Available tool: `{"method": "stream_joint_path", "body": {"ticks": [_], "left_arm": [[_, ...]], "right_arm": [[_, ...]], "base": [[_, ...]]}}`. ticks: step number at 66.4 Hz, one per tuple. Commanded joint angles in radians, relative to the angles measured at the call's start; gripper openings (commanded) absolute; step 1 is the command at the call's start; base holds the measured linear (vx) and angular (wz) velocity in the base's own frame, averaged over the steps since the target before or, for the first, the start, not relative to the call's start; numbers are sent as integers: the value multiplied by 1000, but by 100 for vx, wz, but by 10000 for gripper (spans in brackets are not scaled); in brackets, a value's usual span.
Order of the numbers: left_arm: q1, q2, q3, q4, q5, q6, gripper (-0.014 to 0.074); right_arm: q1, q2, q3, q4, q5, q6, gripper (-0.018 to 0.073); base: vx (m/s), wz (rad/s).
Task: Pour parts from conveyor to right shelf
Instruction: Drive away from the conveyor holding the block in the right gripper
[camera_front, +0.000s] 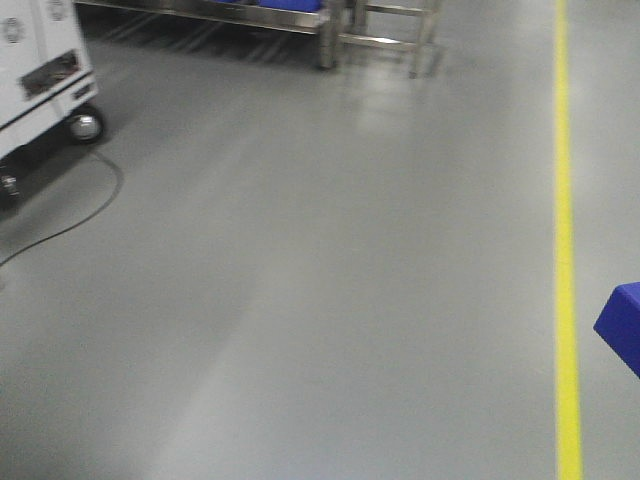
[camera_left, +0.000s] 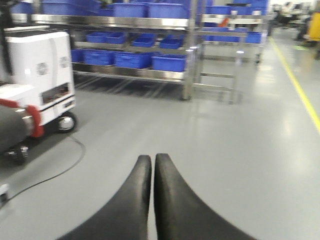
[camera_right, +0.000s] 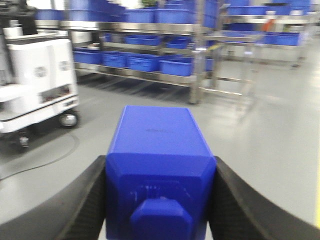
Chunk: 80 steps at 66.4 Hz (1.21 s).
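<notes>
— Where is the blue block (camera_right: 159, 150) at this moment?

— It sits between the two black fingers of the right claw (camera_right: 160, 162), which is closed on its two sides. The face with the raised stud is turned toward the wrist camera. In the front view only one corner of the block (camera_front: 622, 325) shows, at the right border, above the grey floor (camera_front: 300, 300).

— And the left claw (camera_left: 152, 159)?

— It is closed with nothing in it; the two fingertips touch each other.

— Is the shelf (camera_left: 115, 21) near?

— No, it stands well apart, on the far side of the floor (the pictures are a little blurred, so small details I cannot tell). Its steel levels carry rows of blue bins (camera_left: 132, 59).

— What else is there?

— A white cart (camera_left: 42, 75) on wheels stands at the left, and a thin black cable (camera_front: 80, 215) lies curved on the floor beside it. A yellow line (camera_front: 566, 250) runs along the floor at the right.
</notes>
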Motion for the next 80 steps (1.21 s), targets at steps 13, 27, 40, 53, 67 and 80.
{"method": "stream_joint_path", "body": {"ticks": [13, 27, 40, 53, 67, 80], "left_arm": [[2, 15, -20, -8, -79, -8, -6], [2, 15, -20, -8, -79, -8, -6], [2, 15, -20, -8, -79, -8, -6], [2, 15, -20, -8, -79, -8, -6], [2, 15, -20, -8, -79, -8, -6], [2, 15, -20, -8, -79, -8, -6]], "right_arm": [[-1, 18, -27, -5, -80, -7, -5], [-1, 18, -27, -5, -80, -7, -5], [-1, 18, -27, -5, -80, -7, -5], [-1, 18, -27, -5, -80, -7, -5], [-1, 18, -27, -2, -80, -7, -5], [-1, 18, -27, -2, -80, -7, -5]], "base": [[-31, -69], [-29, -61], [-25, -51], [-19, -39], [-13, -28], [-5, -16]]}}
